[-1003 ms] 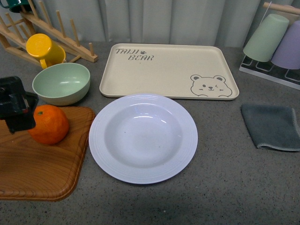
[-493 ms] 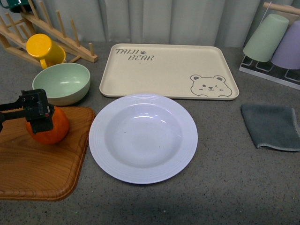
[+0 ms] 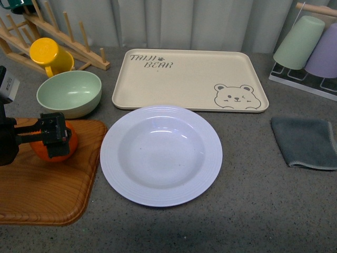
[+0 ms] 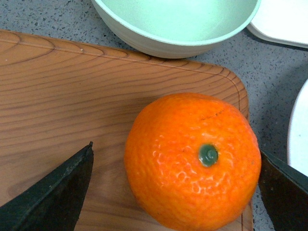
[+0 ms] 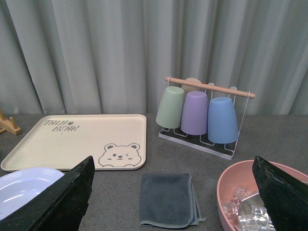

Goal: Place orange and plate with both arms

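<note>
Surface: grey speckled counter (image 3: 253, 211), with a pale pleated curtain (image 5: 120, 48) closing off the far side
Left side: wooden board (image 3: 47, 190) at the near left; green bowl (image 3: 68, 94) just beyond it; yellow mug (image 3: 50, 55) on a wooden rack (image 3: 63, 29) farther back
Right side: grey cloth (image 3: 304, 142), a rack of upturned cups (image 5: 202, 113), and a pink bowl (image 5: 240, 187) with ice cubes in it
Far middle: beige bear tray (image 3: 189, 79)
Orange (image 4: 192, 161): bright, pebbled skin, green stem dot facing up; it sits on the board near the right edge, close to the green bowl
Plate (image 3: 160, 158): white, deep, ridged rim; it lies on the counter just right of the board and near the tray
My left gripper (image 3: 53, 136): jaws spread, one on each side of the orange; one finger stands clear of it, the other is right at its skin, and I cannot tell if it touches
My right gripper (image 5: 173, 157): jaws spread wide, nothing between them, above the right side of the counter
</note>
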{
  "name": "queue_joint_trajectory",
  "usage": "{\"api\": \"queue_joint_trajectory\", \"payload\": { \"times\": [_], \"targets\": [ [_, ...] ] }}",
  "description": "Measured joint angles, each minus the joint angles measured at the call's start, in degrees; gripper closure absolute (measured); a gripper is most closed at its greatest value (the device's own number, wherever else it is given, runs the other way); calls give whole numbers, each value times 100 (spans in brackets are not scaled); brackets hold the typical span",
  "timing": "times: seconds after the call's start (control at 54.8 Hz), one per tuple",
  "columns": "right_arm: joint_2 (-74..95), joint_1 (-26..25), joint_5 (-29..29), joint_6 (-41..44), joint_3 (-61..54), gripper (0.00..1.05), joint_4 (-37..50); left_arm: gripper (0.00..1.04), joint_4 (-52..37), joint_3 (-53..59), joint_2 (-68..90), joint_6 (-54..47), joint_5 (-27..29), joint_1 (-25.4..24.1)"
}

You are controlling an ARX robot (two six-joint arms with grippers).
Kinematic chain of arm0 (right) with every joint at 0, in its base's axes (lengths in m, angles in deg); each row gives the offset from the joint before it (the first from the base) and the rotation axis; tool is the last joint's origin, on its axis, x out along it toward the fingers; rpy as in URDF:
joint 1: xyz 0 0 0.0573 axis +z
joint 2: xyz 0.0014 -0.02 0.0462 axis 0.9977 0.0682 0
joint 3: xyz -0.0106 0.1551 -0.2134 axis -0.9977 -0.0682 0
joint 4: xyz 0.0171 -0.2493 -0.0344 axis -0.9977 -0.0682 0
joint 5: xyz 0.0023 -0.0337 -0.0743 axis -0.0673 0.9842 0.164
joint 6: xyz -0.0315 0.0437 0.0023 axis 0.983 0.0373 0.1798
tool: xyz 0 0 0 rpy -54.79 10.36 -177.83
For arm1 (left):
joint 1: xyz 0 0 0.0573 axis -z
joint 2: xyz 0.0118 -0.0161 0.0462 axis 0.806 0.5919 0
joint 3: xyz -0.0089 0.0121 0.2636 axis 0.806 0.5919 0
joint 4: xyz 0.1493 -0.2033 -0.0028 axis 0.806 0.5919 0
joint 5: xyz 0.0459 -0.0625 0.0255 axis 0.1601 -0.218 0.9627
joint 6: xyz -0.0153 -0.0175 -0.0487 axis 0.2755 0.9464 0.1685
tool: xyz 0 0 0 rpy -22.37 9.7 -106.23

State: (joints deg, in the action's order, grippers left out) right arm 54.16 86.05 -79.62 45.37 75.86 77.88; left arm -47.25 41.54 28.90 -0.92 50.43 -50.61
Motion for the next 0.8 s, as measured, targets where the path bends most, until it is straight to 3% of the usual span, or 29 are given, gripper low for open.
{"api": "queue_joint_trajectory", "payload": {
  "times": [0.274,0.456,0.803],
  "targets": [
    [0,0,0,0,0,9,0,39,-26,-44,-22,2,114,92],
    [0,0,0,0,0,9,0,40,118,-44,-389,175,197,409],
    [0,0,0,0,0,9,0,41,463,-671,-503,682,450,2175]
  ]
}}
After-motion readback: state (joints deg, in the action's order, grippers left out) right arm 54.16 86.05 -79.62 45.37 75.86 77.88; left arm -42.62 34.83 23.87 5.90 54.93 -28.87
